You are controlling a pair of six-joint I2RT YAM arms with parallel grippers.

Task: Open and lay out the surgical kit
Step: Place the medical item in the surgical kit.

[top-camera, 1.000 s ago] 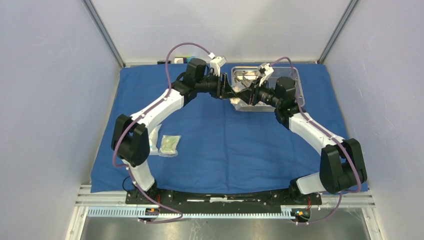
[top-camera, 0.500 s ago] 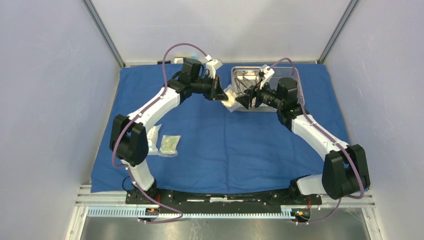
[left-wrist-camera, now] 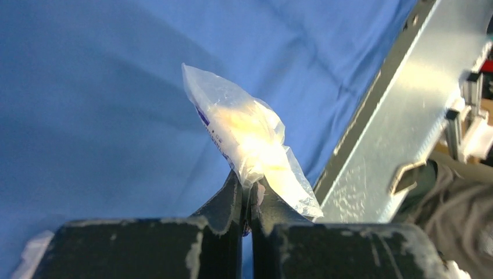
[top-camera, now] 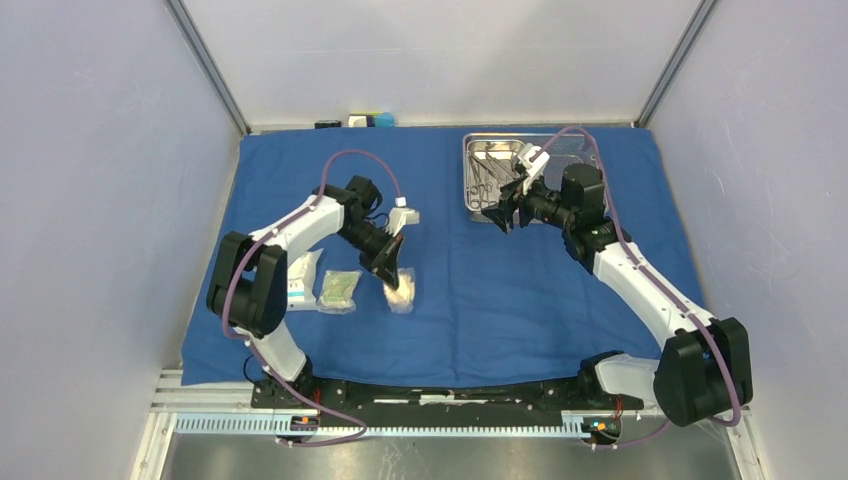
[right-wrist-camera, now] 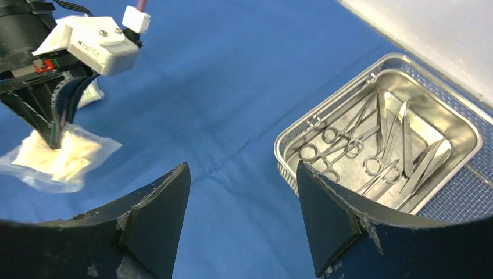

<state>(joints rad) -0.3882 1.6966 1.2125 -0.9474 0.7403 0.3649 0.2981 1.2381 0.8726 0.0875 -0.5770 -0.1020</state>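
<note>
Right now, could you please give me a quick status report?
Left gripper shut on packet, over cloth. Right gripper open, empty, near tray. Nothing blocking.

Here's me up close: my left arm (top-camera: 300, 225) and right arm (top-camera: 640, 285) wear smooth white shells between chunky black joints (top-camera: 245, 290), each trailing a purple cable (top-camera: 352, 153). A black base rail (top-camera: 440, 393) ties us together. My left wrist carries a white block (right-wrist-camera: 96, 38) dotted with small screws. My right gripper (right-wrist-camera: 241, 168) has matte black fingers (right-wrist-camera: 157, 215), paint chipped pale along the edges; left gripper (left-wrist-camera: 247, 189), same scuffs.
</note>
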